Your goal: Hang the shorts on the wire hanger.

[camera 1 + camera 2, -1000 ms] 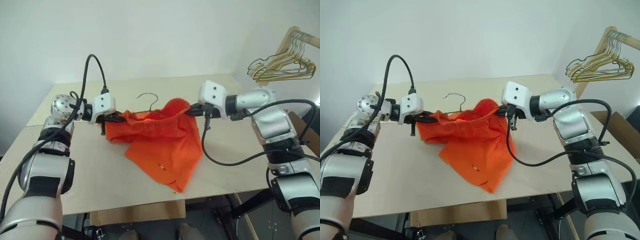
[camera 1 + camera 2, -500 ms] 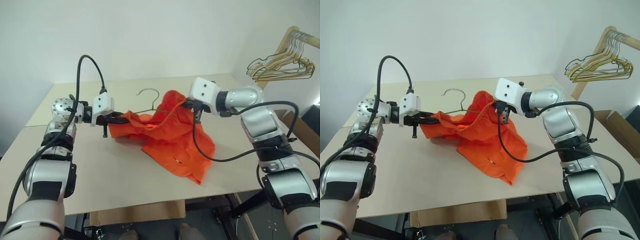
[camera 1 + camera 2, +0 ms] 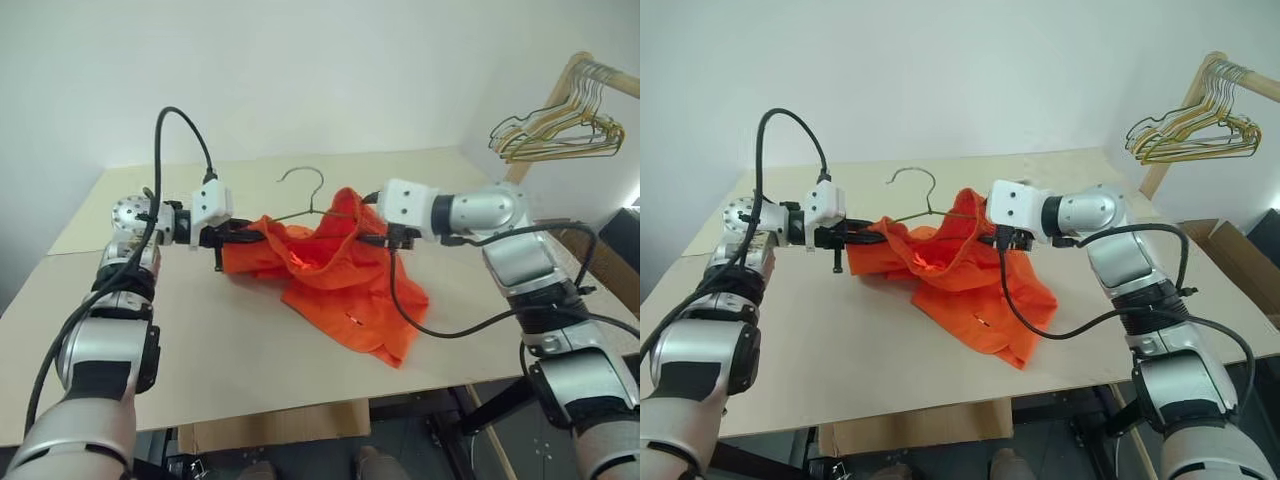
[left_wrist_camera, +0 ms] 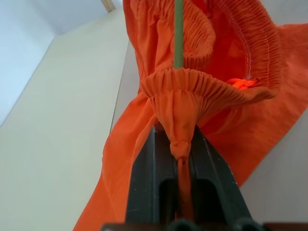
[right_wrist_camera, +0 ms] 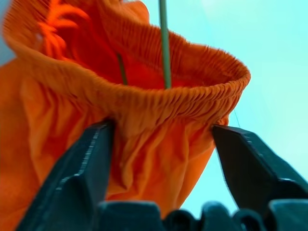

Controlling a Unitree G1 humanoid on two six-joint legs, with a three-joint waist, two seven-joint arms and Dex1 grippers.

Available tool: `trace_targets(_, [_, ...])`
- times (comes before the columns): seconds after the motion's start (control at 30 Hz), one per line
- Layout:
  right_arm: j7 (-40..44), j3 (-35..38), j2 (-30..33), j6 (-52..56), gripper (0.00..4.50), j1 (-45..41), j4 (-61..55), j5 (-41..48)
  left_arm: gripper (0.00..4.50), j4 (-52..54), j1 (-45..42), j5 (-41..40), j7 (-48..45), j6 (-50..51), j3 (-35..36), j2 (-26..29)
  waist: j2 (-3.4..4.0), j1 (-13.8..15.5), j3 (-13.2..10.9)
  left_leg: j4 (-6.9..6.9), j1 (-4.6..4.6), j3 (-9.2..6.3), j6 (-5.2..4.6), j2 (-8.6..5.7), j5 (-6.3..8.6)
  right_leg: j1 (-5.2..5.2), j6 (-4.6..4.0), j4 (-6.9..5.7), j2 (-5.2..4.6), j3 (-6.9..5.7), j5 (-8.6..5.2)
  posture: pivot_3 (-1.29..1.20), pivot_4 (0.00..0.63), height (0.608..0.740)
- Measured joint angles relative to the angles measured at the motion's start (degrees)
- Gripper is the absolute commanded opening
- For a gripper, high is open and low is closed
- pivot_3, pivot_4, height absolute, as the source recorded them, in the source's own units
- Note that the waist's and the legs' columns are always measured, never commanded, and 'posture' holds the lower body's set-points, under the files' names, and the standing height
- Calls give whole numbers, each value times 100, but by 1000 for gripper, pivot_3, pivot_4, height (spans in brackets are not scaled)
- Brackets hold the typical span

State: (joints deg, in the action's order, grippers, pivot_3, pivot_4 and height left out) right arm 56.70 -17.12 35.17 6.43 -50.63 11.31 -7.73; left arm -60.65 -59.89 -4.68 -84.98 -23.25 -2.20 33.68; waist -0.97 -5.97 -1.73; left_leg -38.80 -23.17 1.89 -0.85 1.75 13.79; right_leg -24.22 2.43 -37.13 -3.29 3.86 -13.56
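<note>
The orange shorts (image 3: 340,285) hang bunched between my two grippers, their lower part resting on the table (image 3: 200,330). My left gripper (image 3: 238,236) is shut on a pinch of the gathered waistband (image 4: 180,96). The wire hanger (image 4: 178,33) runs down inside the waistband, and its hook (image 3: 320,180) sticks up behind the shorts. My right gripper (image 3: 372,232) is at the opposite side of the waistband. Its fingers (image 5: 86,159) stand wide open, with the waistband's edge (image 5: 159,101) bulging between them.
A wooden rack with several wire hangers (image 3: 560,130) stands at the back right, beyond the table corner. A cardboard box (image 3: 1230,250) sits on the floor to the right. Bare tabletop lies in front of the shorts up to the near edge.
My right gripper has opened and let go of the waistband. The shorts' loose leg has settled on the table. The left gripper keeps its hold.
</note>
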Motion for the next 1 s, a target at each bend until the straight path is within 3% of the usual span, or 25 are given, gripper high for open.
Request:
trace_targets(0.2, [118,-4,3,-103,4004,-2,221,26,0,126,10,-20,-352,90,19,30,0,2,0,0,-2,0,0,0,0,0,0,2,-1,0,0,-51,0,740])
trace_targets(0.5, [1501,209,170,587,4004,-5,107,1134,0,118,24,-14,-375,21,23,31,0,7,0,-1,0,-3,0,1,0,3,0,1,0,-1,0,-55,0,740])
trace_targets(0.73, [1583,216,141,832,4004,-64,273,1182,0,118,21,-23,-661,76,25,16,0,8,0,-1,0,-2,0,0,0,2,0,0,0,-1,0,-58,0,740])
trace_targets(0.83, [1581,216,113,896,3484,-143,412,1180,0,118,20,-156,-723,167,26,-10,0,8,0,-1,0,-2,0,1,0,1,0,0,0,-1,0,-56,0,740])
trace_targets(1.0, [1740,215,112,1077,1901,-209,507,1220,0,119,20,-246,-729,244,19,-9,0,9,0,-1,-1,-2,0,1,0,1,0,0,0,-1,0,-56,0,740])
